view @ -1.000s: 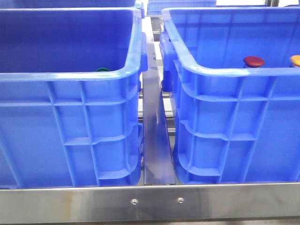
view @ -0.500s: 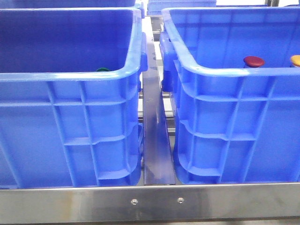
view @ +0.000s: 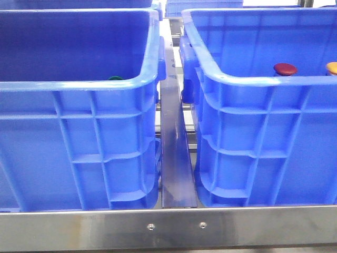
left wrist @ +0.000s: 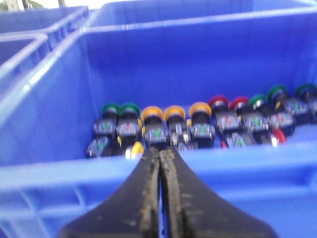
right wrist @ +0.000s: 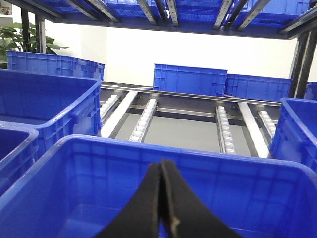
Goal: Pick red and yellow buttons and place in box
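Two blue crates stand side by side in the front view. In the left crate [view: 79, 84] only a green cap [view: 116, 78] peeks over the rim. The right crate, the box [view: 253, 79], shows a red button [view: 285, 69] and a yellow button [view: 331, 67] inside. In the left wrist view my left gripper [left wrist: 160, 150] is shut and empty just over the near rim of a crate [left wrist: 257, 151]. That crate holds a row of yellow buttons [left wrist: 174, 112], red buttons [left wrist: 218, 101] and green ones [left wrist: 130, 107]. My right gripper [right wrist: 162, 162] is shut and empty above a blue crate [right wrist: 223, 158] whose visible floor is bare.
A steel rail [view: 176, 158] runs between the two crates and a steel bar [view: 174, 226] crosses in front of them. Roller tracks [right wrist: 225, 131] and more blue crates [right wrist: 190, 79] lie beyond in the right wrist view. Neither arm shows in the front view.
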You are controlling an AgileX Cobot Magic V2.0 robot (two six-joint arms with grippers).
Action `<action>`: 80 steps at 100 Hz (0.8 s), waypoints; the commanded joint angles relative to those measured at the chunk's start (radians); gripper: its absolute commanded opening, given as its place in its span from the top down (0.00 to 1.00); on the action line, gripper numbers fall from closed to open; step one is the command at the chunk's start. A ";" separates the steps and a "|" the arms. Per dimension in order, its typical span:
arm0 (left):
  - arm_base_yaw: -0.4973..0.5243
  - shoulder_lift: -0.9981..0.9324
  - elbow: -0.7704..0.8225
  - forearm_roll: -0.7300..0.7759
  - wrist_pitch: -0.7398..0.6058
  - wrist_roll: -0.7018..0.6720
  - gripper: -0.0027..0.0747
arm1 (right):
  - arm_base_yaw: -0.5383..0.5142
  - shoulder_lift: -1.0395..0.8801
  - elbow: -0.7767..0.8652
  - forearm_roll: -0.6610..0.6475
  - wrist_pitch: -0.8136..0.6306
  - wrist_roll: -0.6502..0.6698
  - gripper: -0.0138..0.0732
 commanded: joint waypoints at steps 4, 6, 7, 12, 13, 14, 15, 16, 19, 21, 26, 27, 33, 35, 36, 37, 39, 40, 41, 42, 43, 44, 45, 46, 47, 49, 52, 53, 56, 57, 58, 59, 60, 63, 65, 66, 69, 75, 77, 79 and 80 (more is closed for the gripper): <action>-0.011 -0.028 0.020 -0.012 -0.166 0.002 0.99 | 0.003 0.003 -0.023 0.071 0.032 0.003 0.92; -0.016 -0.028 0.020 -0.012 -0.161 0.002 0.99 | 0.003 0.003 -0.023 0.071 0.032 0.003 0.92; -0.019 -0.028 0.020 -0.012 -0.159 0.002 0.99 | 0.003 0.003 -0.023 0.071 0.032 0.003 0.92; -0.028 -0.028 0.020 -0.012 -0.159 0.002 0.99 | 0.003 0.003 -0.023 0.071 0.032 0.003 0.92; -0.028 -0.028 0.020 -0.012 -0.159 0.002 0.99 | 0.003 0.003 -0.023 0.071 0.032 0.003 0.92; -0.032 -0.028 0.020 -0.012 -0.159 0.002 0.99 | 0.003 0.003 -0.023 0.071 0.032 0.003 0.92; -0.033 -0.028 0.020 -0.012 -0.159 0.002 0.99 | 0.003 0.003 -0.023 0.071 0.032 0.003 0.92; -0.033 -0.028 0.020 -0.012 -0.159 0.002 0.99 | 0.003 0.003 -0.023 0.071 0.032 0.003 0.92; -0.037 -0.028 0.020 -0.012 -0.159 0.002 0.99 | 0.003 0.003 -0.023 0.071 0.032 0.003 0.92; -0.039 -0.028 0.020 -0.012 -0.159 0.002 0.99 | 0.003 0.003 -0.023 0.071 0.032 0.003 0.92; -0.039 -0.028 0.020 -0.012 -0.159 0.002 0.99 | 0.003 0.003 -0.023 0.071 0.032 0.003 0.92; -0.039 -0.028 0.020 -0.012 -0.159 0.002 0.99 | 0.003 0.003 -0.023 0.071 0.032 0.003 0.92; -0.039 -0.028 0.020 -0.012 -0.159 0.002 0.99 | 0.003 0.003 -0.023 0.071 0.032 0.003 0.92; -0.039 -0.028 0.020 -0.012 -0.159 0.002 0.99 | 0.003 0.003 -0.023 0.071 0.032 0.003 0.92; -0.039 -0.028 0.020 -0.012 -0.159 0.002 0.99 | 0.003 0.003 -0.023 0.071 0.032 0.003 0.92; -0.039 -0.028 0.020 -0.012 -0.159 0.002 0.99 | 0.003 0.003 -0.023 0.071 0.032 0.003 0.92; -0.039 -0.028 0.020 -0.012 -0.159 0.002 0.99 | 0.003 0.003 -0.023 0.071 0.032 0.003 0.92; -0.039 -0.028 0.020 -0.012 -0.159 0.002 0.99 | 0.003 0.003 -0.023 0.071 0.032 0.003 0.92; -0.039 -0.028 0.020 -0.012 -0.159 0.002 0.99 | 0.003 0.003 -0.023 0.071 0.032 0.003 0.92; -0.039 -0.028 0.020 -0.012 -0.157 0.002 0.99 | 0.003 0.003 -0.023 0.071 0.032 0.003 0.92; -0.039 -0.028 0.020 -0.012 -0.157 0.002 0.99 | 0.003 0.003 -0.023 0.071 0.032 0.003 0.92; -0.039 -0.028 0.020 -0.012 -0.157 0.002 0.99 | 0.003 0.003 -0.023 0.071 0.032 0.003 0.92; -0.039 -0.028 0.020 -0.012 -0.155 0.002 0.99 | 0.003 0.003 -0.023 0.071 0.032 0.003 0.92; -0.039 -0.028 0.020 -0.012 -0.155 0.002 0.99 | 0.003 0.003 -0.023 0.071 0.032 0.003 0.92; -0.039 -0.028 0.020 -0.012 -0.155 0.002 0.99 | 0.003 0.003 -0.023 0.071 0.032 0.003 0.92; -0.039 -0.028 0.020 -0.012 -0.155 0.002 0.99 | 0.003 0.003 -0.023 0.071 0.032 0.003 0.92; -0.039 -0.028 0.020 -0.012 -0.155 0.002 0.99 | 0.003 0.003 -0.023 0.071 0.032 0.003 0.92; -0.039 -0.028 0.020 -0.012 -0.155 0.002 0.99 | 0.003 0.003 -0.023 0.071 0.032 0.003 0.92; -0.039 -0.028 0.020 -0.012 -0.155 0.002 0.99 | 0.003 0.003 -0.023 0.071 0.032 0.003 0.92; -0.039 -0.028 0.020 -0.012 -0.155 0.002 0.99 | 0.003 0.003 -0.023 0.071 0.032 0.003 0.92; -0.039 -0.028 0.020 -0.012 -0.155 0.002 0.99 | 0.003 0.003 -0.023 0.071 0.032 0.003 0.92; -0.039 -0.028 0.020 -0.012 -0.155 0.002 0.99 | 0.003 0.003 -0.023 0.071 0.032 0.003 0.92; -0.039 -0.028 0.020 -0.012 -0.155 0.002 0.99 | 0.003 0.003 -0.023 0.071 0.032 0.003 0.92; -0.039 -0.028 0.020 -0.012 -0.155 0.002 0.99 | 0.003 0.003 -0.023 0.071 0.032 0.003 0.92; -0.039 -0.028 0.020 -0.012 -0.155 0.002 0.99 | 0.003 0.003 -0.023 0.071 0.032 0.003 0.92; -0.039 -0.028 0.020 -0.012 -0.155 0.002 0.99 | 0.003 0.003 -0.023 0.071 0.032 0.003 0.92; -0.039 -0.028 0.020 -0.012 -0.155 0.002 0.99 | 0.003 0.003 -0.023 0.071 0.032 0.003 0.92; -0.039 -0.028 0.020 -0.012 -0.155 0.002 0.99 | 0.003 0.003 -0.023 0.071 0.032 0.003 0.92; -0.039 -0.028 0.020 -0.012 -0.155 0.002 0.99 | 0.003 0.003 -0.023 0.071 0.032 0.003 0.92; -0.039 -0.028 0.020 -0.012 -0.155 0.002 0.99 | 0.003 0.003 -0.023 0.071 0.032 0.003 0.92; -0.039 -0.028 0.020 -0.012 -0.155 0.002 0.99 | 0.003 0.003 -0.023 0.071 0.032 0.003 0.92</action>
